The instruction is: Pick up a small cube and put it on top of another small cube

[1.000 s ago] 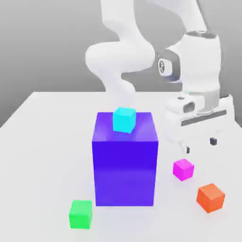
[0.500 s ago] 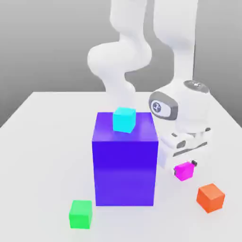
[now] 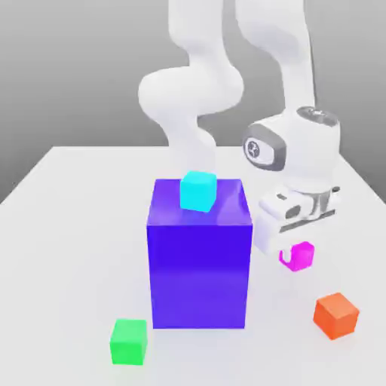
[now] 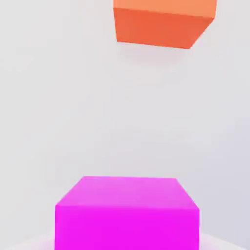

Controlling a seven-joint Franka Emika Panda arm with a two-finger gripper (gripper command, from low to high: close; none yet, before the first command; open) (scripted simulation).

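Observation:
The small magenta cube [image 3: 298,255] hangs a little above the table, held under my gripper [image 3: 297,254], which is shut on it to the exterior view's right of the big blue block. In the hand view the magenta cube [image 4: 127,212] sits close up, with the white table below it. The small green cube [image 3: 129,341] rests on the table at the front, near the blue block's lower left corner, well apart from my gripper.
A tall blue block [image 3: 199,254] stands in the middle with a cyan cube [image 3: 198,190] on top. An orange cube [image 3: 335,315] [image 4: 163,22] lies on the table just in front of the gripper, toward the exterior view's right. The white table [image 3: 68,226] stretches to the exterior view's left.
My gripper came down over the magenta cube, shut on it and has lifted it slightly off the table.

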